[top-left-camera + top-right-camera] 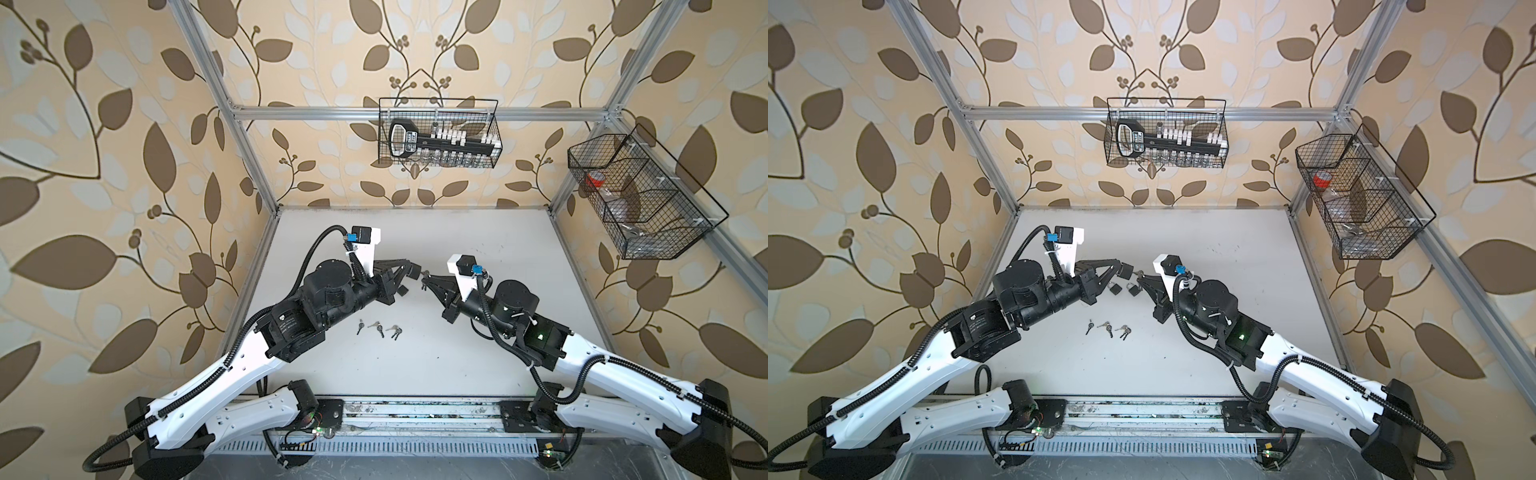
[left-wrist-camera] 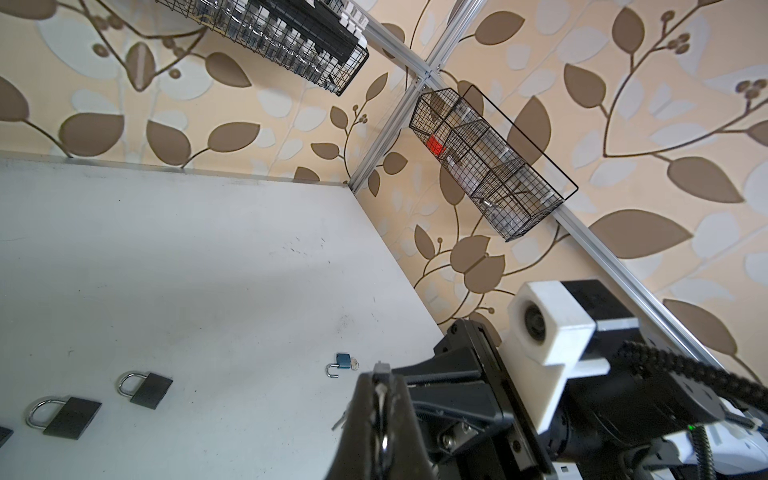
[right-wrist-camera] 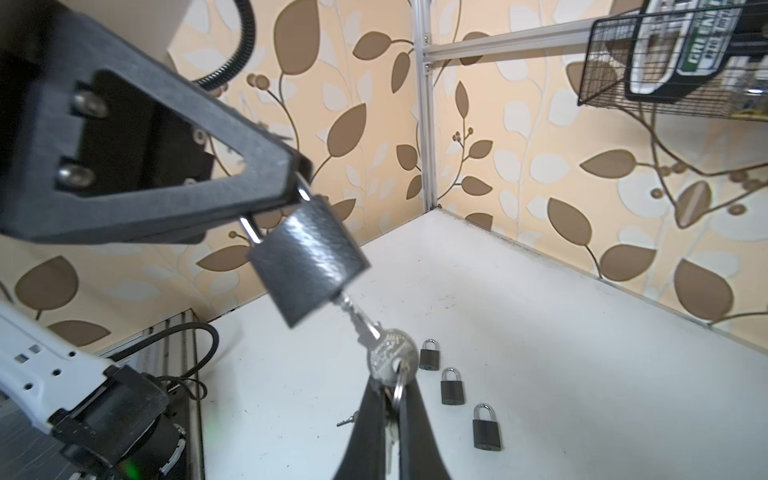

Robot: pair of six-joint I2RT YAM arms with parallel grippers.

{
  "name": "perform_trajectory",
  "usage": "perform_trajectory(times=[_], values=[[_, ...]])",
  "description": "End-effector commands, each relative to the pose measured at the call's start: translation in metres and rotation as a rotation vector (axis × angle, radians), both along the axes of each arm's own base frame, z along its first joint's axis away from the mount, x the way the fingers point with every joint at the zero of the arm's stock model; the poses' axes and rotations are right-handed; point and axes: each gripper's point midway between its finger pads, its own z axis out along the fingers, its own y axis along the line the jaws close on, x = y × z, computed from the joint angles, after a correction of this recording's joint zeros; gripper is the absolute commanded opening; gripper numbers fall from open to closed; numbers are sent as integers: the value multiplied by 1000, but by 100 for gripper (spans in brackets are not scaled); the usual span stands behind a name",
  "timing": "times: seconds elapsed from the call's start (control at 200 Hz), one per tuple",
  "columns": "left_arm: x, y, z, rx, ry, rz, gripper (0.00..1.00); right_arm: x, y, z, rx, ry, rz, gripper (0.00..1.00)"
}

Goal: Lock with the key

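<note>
The left gripper (image 2: 381, 380) was pressed shut on the shackle (image 3: 250, 229), holding the padlock (image 3: 309, 266) in the air above the table (image 3: 540, 332), between the two arms. The right gripper (image 3: 390, 388) pinched the head of the key (image 3: 388, 353), whose tip was at the padlock's keyhole. The blade looked almost wholly out to me, and drawing the key free was the step in hand. The next move would call for the right gripper to take the key away from the padlock and let it go while the left held firm. Whether the shackle was fully seated I couldn't tell.
</note>
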Motion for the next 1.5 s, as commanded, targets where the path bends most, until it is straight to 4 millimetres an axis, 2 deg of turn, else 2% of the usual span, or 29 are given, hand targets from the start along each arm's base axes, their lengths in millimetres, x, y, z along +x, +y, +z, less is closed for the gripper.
perform_trajectory(times=[0.0,0.11,0.23,0.41,0.56,0.67,0.75,0.88,1.065,1.295,1.494], values=[[-8,13,34,-86,-62,9,0,11,-18,-27,-46,64,-108,0],[-7,12,20,-44,-35,10,0,8,-23,-36,-63,81,-111,0],[-6,13,-4,14,7,17,0,4,-28,-56,-107,133,-114,0],[-1,18,-52,149,111,60,0,-12,-23,-108,-227,314,-43,0],[5,22,-95,233,213,109,0,-38,-10,-160,-322,518,90,0],[12,21,-119,203,307,95,0,-53,-4,-190,-357,626,158,0],[21,27,-132,135,374,90,0,-59,3,-204,-369,682,198,0],[28,40,-141,106,412,121,0,-68,17,-219,-377,756,281,0],[27,42,-146,129,421,121,0,-74,26,-242,-415,833,334,0],[26,43,-148,130,427,124,0,-52,15,-263,-468,847,200,0],[27,43,-148,134,426,125,0,-30,11,-268,-478,836,128,3]])
